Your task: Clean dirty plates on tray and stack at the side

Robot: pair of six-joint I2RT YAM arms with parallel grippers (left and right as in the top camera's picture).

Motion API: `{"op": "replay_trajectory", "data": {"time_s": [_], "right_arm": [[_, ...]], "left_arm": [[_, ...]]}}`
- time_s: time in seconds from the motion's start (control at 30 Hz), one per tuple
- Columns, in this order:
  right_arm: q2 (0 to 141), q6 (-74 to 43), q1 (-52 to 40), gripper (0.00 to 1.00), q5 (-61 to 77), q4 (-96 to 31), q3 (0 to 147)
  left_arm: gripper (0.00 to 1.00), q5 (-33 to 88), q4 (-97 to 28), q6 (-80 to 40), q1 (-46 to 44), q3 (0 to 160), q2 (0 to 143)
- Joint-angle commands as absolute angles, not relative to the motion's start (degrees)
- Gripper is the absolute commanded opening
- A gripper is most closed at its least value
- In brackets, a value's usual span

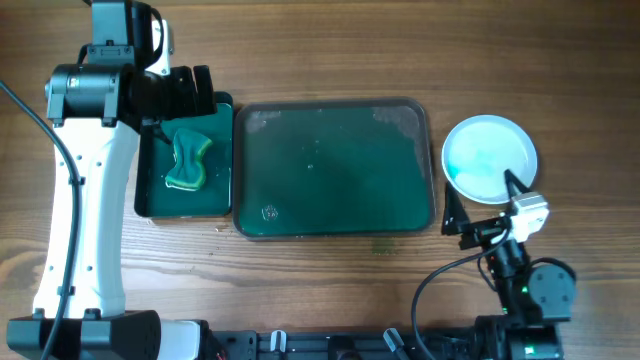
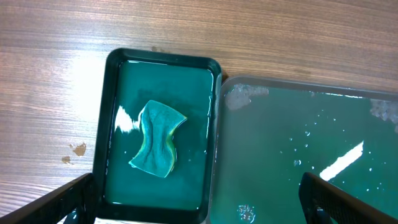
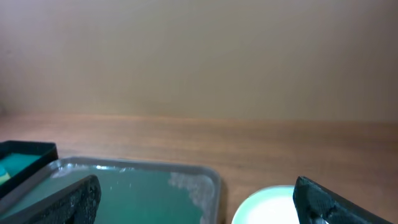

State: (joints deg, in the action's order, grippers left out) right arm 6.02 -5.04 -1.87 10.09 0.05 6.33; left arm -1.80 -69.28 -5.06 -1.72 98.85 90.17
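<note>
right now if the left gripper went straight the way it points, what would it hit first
Likely the small tray, near its right rim beside the large tray. The open left gripper centres roughly on that seam, so which rim comes first is unclear. The sponge lies further left.

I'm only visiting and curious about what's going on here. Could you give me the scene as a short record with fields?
tray: wet, holds no plates
plate: pale-blue tint, on the table right of the tray; any plates beneath it are hidden
small tray: left of the tray, holds a sponge
left tool: open, above the small tray
right tool: open, by the plate's near edge
</note>
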Motion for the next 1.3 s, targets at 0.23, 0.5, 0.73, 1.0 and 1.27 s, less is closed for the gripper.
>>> {"op": "replay_trajectory", "data": {"time_s": [0.23,0.5,0.73,1.0,1.27], "right_arm": [[1.8,-9.6,-4.0,1.00,5.0,2.5,0.3],[0.2,-12.6,-4.0,1.00,7.3,0.6,0.3],[0.4,-12.6,-4.0,1.00,7.3,0.6,0.3],[0.6,-12.6,-4.0,1.00,7.3,0.6,0.3],[0.6,-12.6,-4.0,1.00,7.3,0.6,0.3]], "left_arm": [[1.00,-1.3,-69.2,-5.6,-1.7,98.7,90.4],[1.00,-1.3,-69.2,-5.6,-1.7,98.7,90.4],[1.00,-1.3,-69.2,-5.6,-1.7,98.7,90.4],[1.00,-1.3,-69.2,-5.6,-1.7,98.7,90.4],[1.00,-1.3,-69.2,-5.6,-1.7,98.6,90.4]]}}
